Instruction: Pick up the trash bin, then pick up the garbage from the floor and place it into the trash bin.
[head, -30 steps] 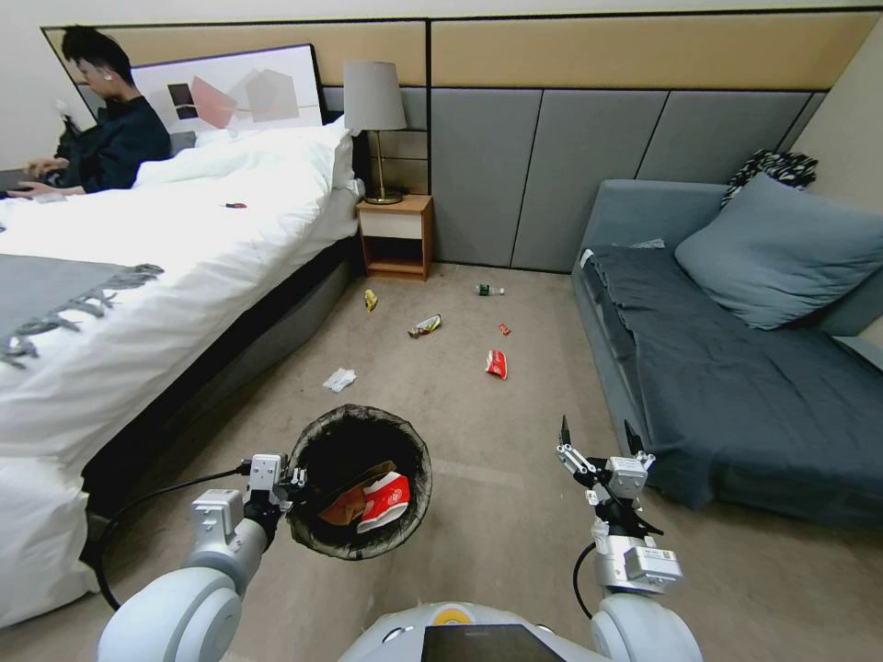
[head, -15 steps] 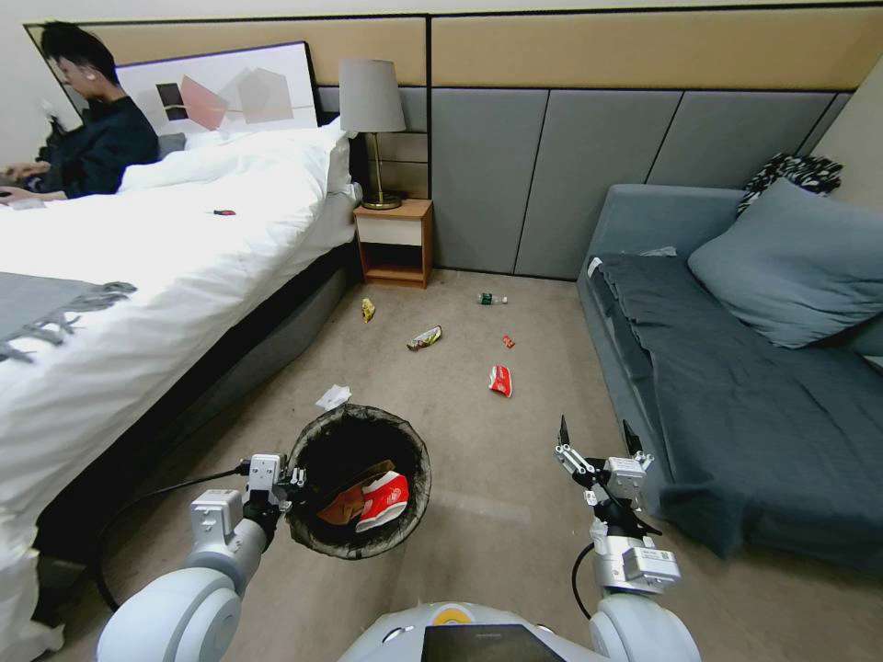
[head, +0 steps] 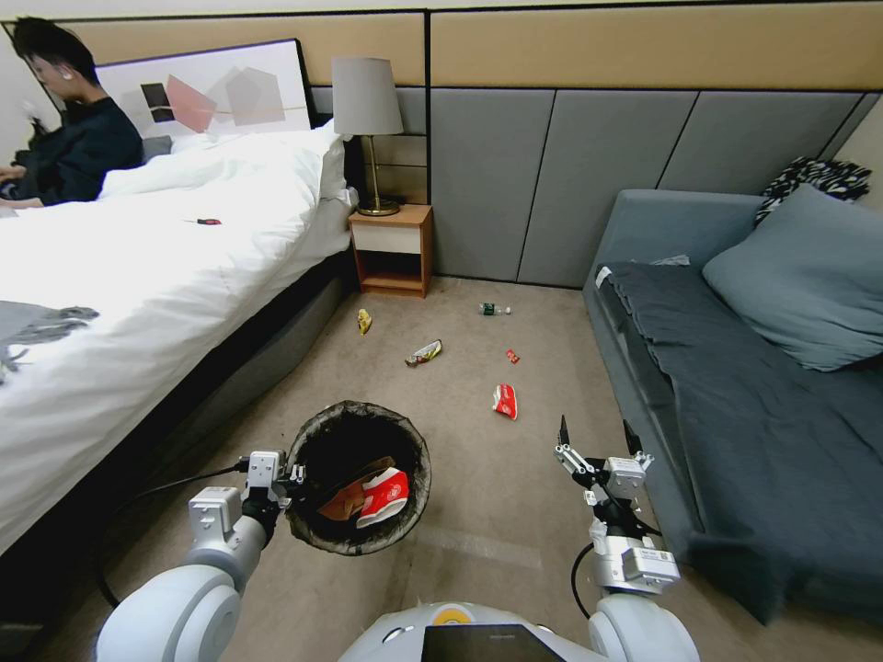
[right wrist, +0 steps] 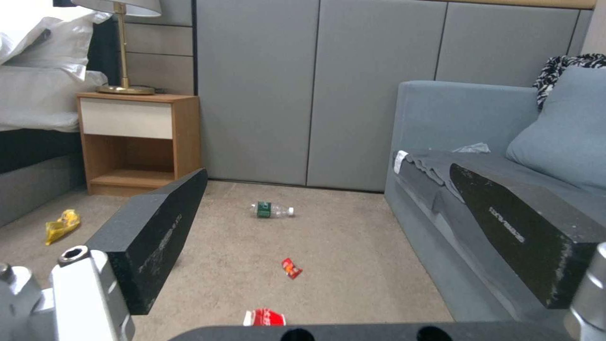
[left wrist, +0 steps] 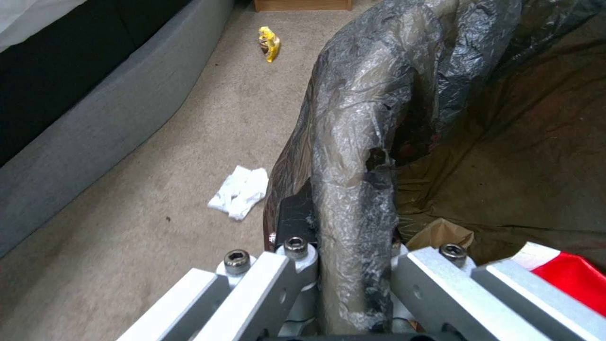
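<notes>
The left gripper (head: 292, 480) is clamped on the liner-wrapped rim of the trash bin (head: 358, 478), held off the floor with a red-and-white carton (head: 384, 496) inside; the right gripper (head: 598, 439) hangs spread wide and empty; the bottle (head: 491, 309), wrappers and tissue (left wrist: 240, 191) remain uncollected

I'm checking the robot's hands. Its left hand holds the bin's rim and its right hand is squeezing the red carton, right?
Not quite. The left gripper does clamp the trash bin rim, but the head view shows the right gripper open and empty; the red carton lies on the floor.
</notes>
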Controlling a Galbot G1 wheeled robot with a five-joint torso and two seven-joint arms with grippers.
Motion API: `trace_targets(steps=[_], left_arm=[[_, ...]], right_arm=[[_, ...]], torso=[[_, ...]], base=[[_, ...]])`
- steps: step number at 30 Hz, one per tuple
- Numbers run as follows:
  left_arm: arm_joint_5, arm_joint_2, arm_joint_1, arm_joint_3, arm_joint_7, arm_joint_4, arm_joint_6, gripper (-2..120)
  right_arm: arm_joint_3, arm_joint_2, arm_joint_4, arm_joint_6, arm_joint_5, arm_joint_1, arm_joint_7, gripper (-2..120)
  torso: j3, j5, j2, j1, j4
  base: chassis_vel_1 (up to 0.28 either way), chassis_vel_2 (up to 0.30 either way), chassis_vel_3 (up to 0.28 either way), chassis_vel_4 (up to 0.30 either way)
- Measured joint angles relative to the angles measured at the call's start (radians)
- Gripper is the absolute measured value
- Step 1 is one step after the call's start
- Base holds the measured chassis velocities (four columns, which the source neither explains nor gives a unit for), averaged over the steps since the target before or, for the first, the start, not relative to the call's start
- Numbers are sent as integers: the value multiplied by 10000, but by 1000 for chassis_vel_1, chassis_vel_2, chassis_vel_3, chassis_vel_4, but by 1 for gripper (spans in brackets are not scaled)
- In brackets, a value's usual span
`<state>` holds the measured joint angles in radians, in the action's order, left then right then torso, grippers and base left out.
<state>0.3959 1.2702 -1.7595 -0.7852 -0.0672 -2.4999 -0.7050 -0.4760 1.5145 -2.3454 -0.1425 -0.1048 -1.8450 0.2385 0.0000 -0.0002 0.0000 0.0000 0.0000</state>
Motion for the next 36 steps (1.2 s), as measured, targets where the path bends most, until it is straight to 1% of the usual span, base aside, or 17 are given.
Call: trace_targets(steps=[36], left_arm=[[-4,31,-67,-11,-6,0,0,2]], right_arm=[[20,36,-100,-58,-19,-34,45,100]], torso=[[-1,2,0,0,0]], base=[[-113,119,114,-116]])
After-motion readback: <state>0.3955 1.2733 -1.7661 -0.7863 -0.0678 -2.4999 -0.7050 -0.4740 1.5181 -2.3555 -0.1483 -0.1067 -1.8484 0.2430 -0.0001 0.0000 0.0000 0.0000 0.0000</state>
